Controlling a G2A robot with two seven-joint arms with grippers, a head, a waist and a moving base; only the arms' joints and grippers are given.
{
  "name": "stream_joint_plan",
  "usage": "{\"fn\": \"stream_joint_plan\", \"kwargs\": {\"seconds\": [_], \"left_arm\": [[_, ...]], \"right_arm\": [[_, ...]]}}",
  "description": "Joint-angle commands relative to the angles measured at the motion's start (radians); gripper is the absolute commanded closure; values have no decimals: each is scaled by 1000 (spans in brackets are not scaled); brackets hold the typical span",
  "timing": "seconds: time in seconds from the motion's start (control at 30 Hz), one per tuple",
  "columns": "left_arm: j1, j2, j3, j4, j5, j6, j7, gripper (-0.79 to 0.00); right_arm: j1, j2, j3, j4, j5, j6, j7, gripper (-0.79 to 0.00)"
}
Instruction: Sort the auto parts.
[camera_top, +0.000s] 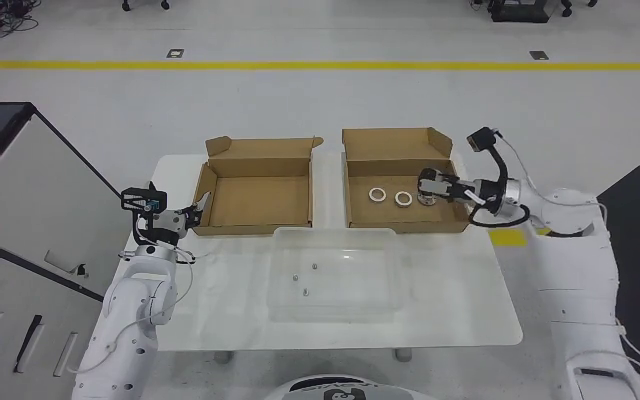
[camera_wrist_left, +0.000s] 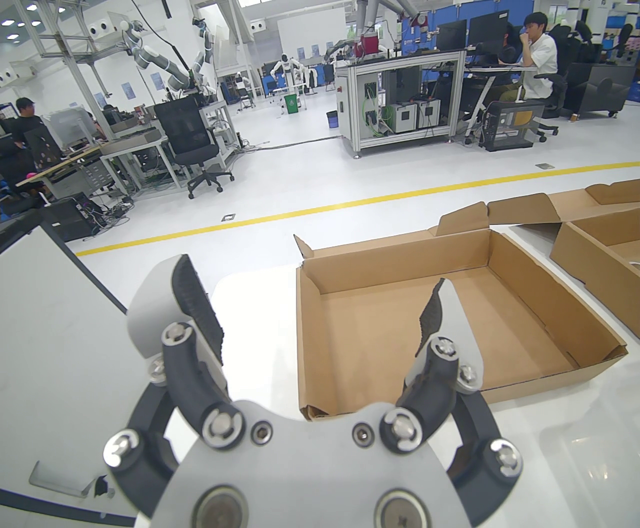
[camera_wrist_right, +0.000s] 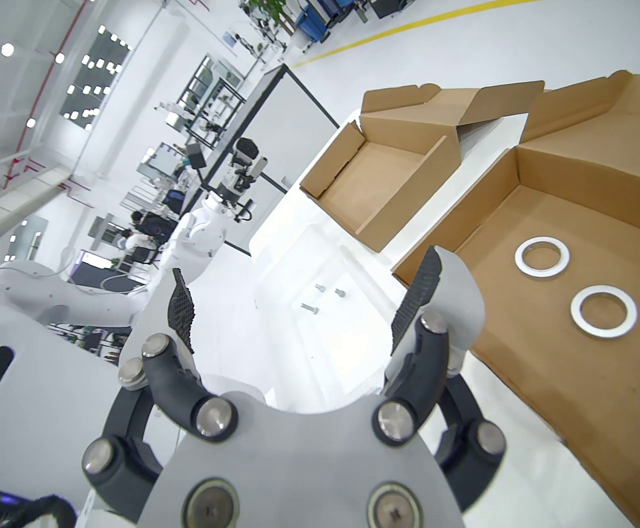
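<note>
Your left gripper (camera_wrist_left: 311, 272) is hovering wide open, gripping nothing, pointing at the left brown cardboard box (camera_top: 255, 200). Three small metal bolts (camera_wrist_right: 310, 309) are lying in the clear plastic tray (camera_top: 370, 290), their axes too small to read. Two white rings (camera_top: 379, 195) are lying flat in the right brown cardboard box (camera_top: 360, 212). Your right gripper (camera_wrist_right: 305, 261) is reaching in just beside them, fingers spread, empty.

The left arm (camera_top: 150, 290) is folded at the elbow, with the forearm pointing forward and inward. The left gripper (camera_wrist_left: 311, 272) sits level, its ribbed fingers (camera_wrist_left: 195, 300) spread wide with nothing between them. The right arm (camera_top: 545, 208) reaches inward from the right side, wrist rolled to one side. The right gripper (camera_wrist_right: 304, 262) has its fingers spread wide and holds nothing.
</note>
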Motion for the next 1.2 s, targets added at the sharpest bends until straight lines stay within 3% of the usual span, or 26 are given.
{"fn": "stream_joint_plan", "kwargs": {"seconds": [0.0,0.67,0.93,1.17], "left_arm": [[0,0,0,0,0,0,0,-785],[0,0,0,0,0,0,0,-785],[0,10,27,-204,71,-175,-167,-785],[-21,19,73,-347,95,-351,-396,-785]], "right_arm": [[7,6,16,33,53,-2,34,-785],[15,12,13,47,97,15,51,-785],[15,12,13,47,97,15,51,-785],[15,12,13,47,97,15,51,-785]]}}
